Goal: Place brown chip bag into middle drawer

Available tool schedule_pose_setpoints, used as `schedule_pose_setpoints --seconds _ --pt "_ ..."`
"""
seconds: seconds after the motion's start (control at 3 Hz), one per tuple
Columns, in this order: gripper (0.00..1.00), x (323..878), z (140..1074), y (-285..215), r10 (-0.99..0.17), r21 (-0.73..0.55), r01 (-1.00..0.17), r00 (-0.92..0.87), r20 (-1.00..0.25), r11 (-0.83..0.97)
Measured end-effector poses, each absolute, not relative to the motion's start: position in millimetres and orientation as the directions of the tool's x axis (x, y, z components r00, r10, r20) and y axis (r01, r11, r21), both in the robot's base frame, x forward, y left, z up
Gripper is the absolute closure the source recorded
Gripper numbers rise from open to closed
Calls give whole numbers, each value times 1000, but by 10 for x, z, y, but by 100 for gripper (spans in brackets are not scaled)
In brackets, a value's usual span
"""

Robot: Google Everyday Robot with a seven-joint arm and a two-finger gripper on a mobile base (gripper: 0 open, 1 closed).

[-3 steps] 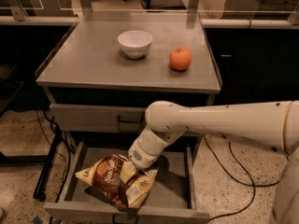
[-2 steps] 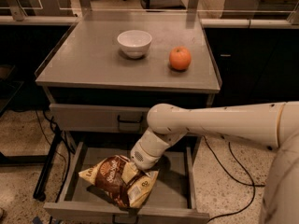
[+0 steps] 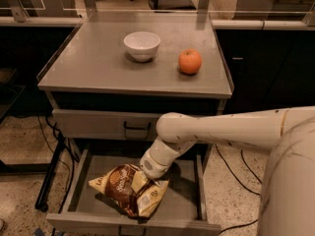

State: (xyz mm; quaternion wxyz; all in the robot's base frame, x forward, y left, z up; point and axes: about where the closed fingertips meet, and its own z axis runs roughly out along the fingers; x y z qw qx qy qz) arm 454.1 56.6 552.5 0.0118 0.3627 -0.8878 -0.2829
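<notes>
Down below the front edge of the tabletop (image 3: 98,68), the middle drawer (image 3: 183,206) stands pulled out, its low side walls and front rim all in view. The brown chip bag (image 3: 123,190) lies inside it on the grey floor, crumpled and skewed. Its cream-yellow end points toward the drawer's front, close to the front rim, and its other end reaches toward the left wall.

The gripper (image 3: 143,175) is down inside the drawer at the bag's upper right part, touching or pressed into the crinkled foil. The rounded white wrist covers it from above, but the gripper is still clamped on the bag. The arm (image 3: 221,129) comes in from the right, crossing over the drawer's right wall and passing just in front of the upper drawer front (image 3: 93,123) with its black bar handle (image 3: 137,130).

Bare floor shows to the right of the bag, between it and the right wall. A narrower strip is free along the left wall. The back of the drawer lies in shadow under the upper drawer front.

On the tabletop, a white bowl (image 3: 141,44) sits toward the far edge, a little left of centre. An orange (image 3: 190,61) sits beside it toward the right edge, apart from the bowl and well clear of the front edge. The front left corner and the strip along the front edge carry nothing.

Dark cables (image 3: 51,132) hang by the cabinet's left side.
</notes>
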Motion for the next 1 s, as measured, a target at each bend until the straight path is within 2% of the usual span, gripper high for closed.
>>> schedule_pose_setpoints --seconds 1.0 --pt "100 4767 5184 560 -577 462 -584 -798 -176 667"
